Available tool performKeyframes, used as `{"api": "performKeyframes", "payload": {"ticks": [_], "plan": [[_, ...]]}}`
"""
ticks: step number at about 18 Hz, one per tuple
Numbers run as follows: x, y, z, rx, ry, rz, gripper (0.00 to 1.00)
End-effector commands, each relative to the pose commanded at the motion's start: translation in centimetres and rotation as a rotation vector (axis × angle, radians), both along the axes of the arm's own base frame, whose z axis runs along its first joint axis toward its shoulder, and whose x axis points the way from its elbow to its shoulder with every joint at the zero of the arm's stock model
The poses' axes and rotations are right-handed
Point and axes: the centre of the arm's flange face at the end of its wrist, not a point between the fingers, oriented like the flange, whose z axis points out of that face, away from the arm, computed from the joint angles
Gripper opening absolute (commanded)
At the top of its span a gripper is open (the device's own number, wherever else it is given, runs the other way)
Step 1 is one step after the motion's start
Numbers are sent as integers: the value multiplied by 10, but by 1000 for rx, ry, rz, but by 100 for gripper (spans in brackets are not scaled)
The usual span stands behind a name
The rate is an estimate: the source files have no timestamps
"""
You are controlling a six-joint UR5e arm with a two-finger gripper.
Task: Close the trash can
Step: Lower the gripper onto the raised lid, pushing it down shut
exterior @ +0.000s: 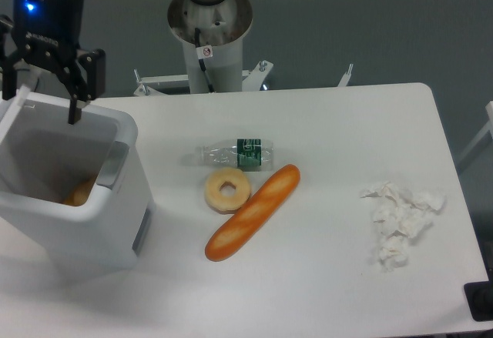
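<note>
nearby, boxy smooth white plastic trash can (115, 222), open-topped

White table against a dull grey-blue backdrop, seen from above.

A white table (339, 276) with rounded corners fills most of the view, its surface smooth and evenly lit with soft shadows. Behind it the background (385, 22) is a plain grey-blue, darker than the tabletop. A white metal frame (166, 82) with bolts runs along the table's far edge. A thin white bar (471, 149) shows at the right border, and a small dark object (479, 301) sits at the lower right corner.
</note>
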Motion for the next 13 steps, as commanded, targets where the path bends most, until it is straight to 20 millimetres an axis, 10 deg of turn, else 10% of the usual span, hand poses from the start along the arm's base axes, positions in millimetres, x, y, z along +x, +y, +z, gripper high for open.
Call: {"api": "performKeyframes", "payload": {"ticks": [13], "plan": [[-33,10,-33,-50,-27,38,100]]}}
